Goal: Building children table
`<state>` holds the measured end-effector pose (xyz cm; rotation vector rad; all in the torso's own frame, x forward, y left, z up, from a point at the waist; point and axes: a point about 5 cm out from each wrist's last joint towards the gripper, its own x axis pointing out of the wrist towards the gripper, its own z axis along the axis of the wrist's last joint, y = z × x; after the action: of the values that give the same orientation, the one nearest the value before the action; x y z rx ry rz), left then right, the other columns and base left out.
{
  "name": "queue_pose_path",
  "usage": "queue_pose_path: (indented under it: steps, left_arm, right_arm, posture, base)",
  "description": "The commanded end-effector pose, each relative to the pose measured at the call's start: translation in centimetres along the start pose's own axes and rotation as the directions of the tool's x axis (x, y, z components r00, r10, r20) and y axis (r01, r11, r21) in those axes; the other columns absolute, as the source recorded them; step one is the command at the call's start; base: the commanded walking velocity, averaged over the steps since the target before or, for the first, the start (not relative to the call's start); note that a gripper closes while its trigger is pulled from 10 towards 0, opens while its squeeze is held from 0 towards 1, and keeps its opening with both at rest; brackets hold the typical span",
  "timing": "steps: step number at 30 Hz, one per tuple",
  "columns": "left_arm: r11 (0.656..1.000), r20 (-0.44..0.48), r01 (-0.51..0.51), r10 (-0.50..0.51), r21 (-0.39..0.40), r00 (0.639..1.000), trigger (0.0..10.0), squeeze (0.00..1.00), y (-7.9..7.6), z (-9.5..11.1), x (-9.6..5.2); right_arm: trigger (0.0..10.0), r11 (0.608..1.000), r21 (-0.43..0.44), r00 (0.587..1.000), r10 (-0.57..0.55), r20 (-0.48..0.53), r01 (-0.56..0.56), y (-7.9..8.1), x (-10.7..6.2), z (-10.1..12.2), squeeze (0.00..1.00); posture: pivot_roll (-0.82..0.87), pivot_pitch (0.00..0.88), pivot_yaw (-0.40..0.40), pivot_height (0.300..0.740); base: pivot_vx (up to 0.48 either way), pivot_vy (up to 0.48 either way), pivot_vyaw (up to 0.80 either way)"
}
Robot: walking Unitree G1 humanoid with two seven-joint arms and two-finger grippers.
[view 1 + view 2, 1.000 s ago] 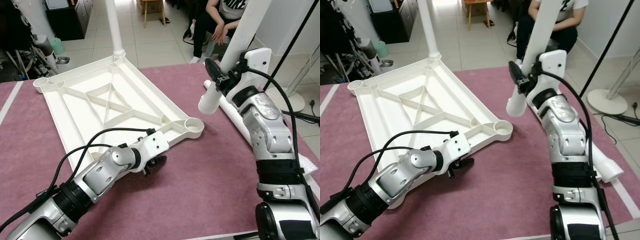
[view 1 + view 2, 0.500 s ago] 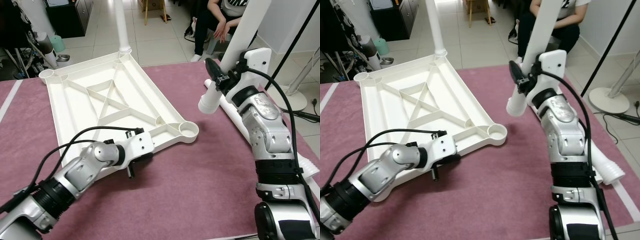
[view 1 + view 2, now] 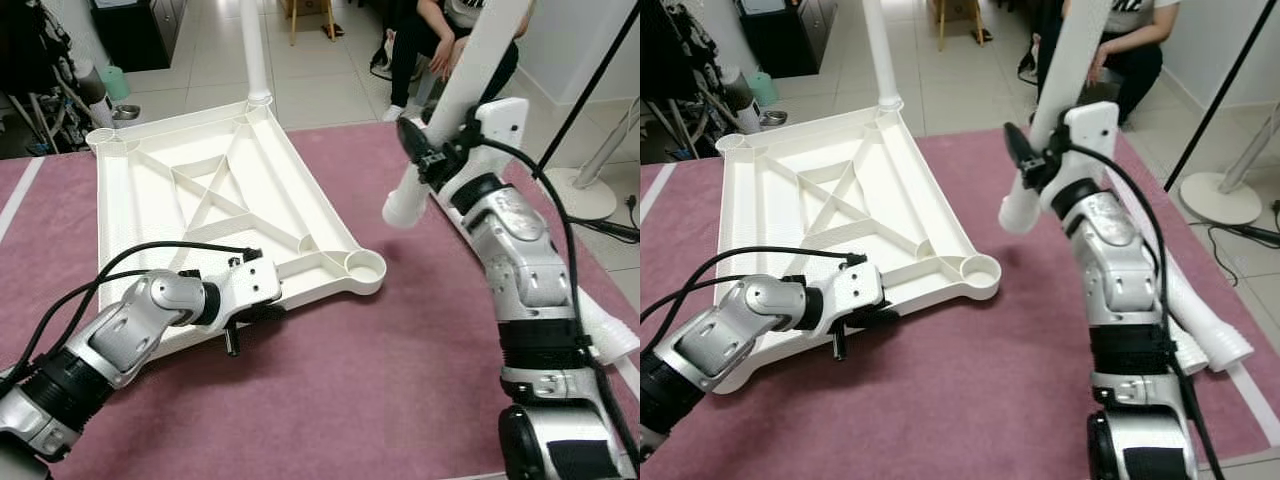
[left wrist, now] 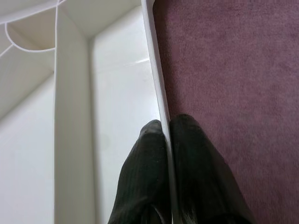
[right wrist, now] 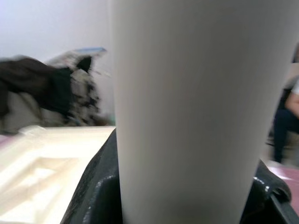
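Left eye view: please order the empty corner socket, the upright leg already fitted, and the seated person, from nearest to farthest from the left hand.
1. Empty corner socket, just right of the left hand.
2. Fitted leg, at the tabletop's far corner.
3. Seated person, beyond the mat, on the right.

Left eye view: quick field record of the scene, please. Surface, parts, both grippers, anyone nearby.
surface: purple mat
tabletop: white, upside down on the mat, ribs facing up
fitted leg: one white leg standing in a far corner socket
open socket: near corner, nothing in it
left gripper: jaws shut on the tabletop's near edge
right gripper: holding a white leg tilted above the mat
held leg
spare leg: lying on the mat at right
person: seated beyond the mat
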<state>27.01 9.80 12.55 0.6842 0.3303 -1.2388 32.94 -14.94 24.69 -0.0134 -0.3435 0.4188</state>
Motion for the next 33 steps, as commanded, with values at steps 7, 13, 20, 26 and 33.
queue_pose_path:
  steps: [7,13,20,26,33]
  left_arm:
    - [0.998,-0.020,-0.046,0.047,0.052,0.999,10.0,0.00,-1.6,0.0,2.8]
    - [0.994,-0.058,-0.097,0.100,0.039,0.993,10.0,0.00,-1.2,-0.4,3.7]
    - [0.988,-0.074,-0.150,0.151,0.023,0.986,10.0,0.00,-0.4,-0.7,3.7]
    - [0.986,-0.077,-0.166,0.168,0.027,0.983,10.0,0.00,0.0,-0.8,3.8]
    - [0.983,-0.079,-0.182,0.183,0.020,0.980,10.0,0.00,0.3,-0.9,3.8]
  right_arm:
    - [10.0,0.967,0.102,0.972,0.233,0.011,-0.233,5.4,0.3,-0.8,0.00]
    - [10.0,0.956,0.109,0.960,0.278,-0.030,-0.273,6.3,-0.2,-1.4,0.00]
    - [10.0,0.970,0.072,0.967,0.237,-0.093,-0.231,5.5,-1.8,-2.2,0.00]
    - [10.0,0.984,0.016,0.970,0.179,-0.166,-0.179,4.3,-2.8,-3.1,0.00]
    - [10.0,0.991,-0.017,0.970,0.123,-0.211,-0.129,3.2,-3.1,-3.9,0.00]
  posture:
    - [-0.02,0.000,0.088,0.740]
    - [-0.02,0.000,0.070,0.740]
    - [-0.03,0.000,0.079,0.740]
    - [-0.04,0.000,0.098,0.740]
    - [-0.04,0.000,0.106,0.740]
  base:
    - [0.000,0.000,0.00]
    - [0.000,0.000,0.00]
    - [0.000,0.000,0.00]
    - [0.000,0.000,0.00]
    - [0.000,0.000,0.00]
